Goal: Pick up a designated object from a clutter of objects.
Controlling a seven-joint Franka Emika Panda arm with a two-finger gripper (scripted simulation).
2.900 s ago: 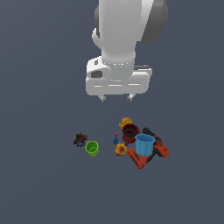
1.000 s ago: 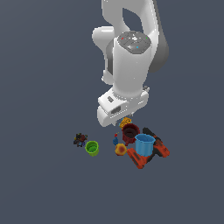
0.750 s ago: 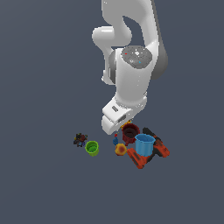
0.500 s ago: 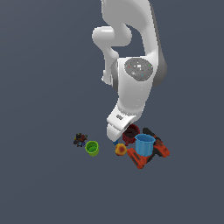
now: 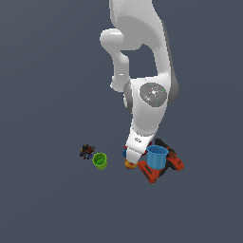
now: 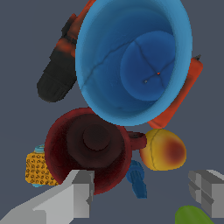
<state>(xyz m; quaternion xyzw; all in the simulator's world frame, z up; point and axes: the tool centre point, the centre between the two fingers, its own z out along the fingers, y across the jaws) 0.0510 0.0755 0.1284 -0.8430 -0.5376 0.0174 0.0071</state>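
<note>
The designated object, a maroon mug with a loop handle, stands upright in the clutter of objects, touching the big blue cup. My gripper is open just above it. One finger overlaps the mug's rim, and the other finger hangs well off to the side, past the fruit. In the exterior view my gripper is down at the pile beside the blue cup, and the hand hides the mug.
A red-and-black drill lies under the blue cup. An orange-yellow fruit, a yellow block and a small blue piece crowd the mug. A green cup and a tiny dark toy sit apart on the exterior view's left.
The arm has come down from high above the pile and tilted, bringing the open gripper to the maroon mug. The clutter has not moved.
</note>
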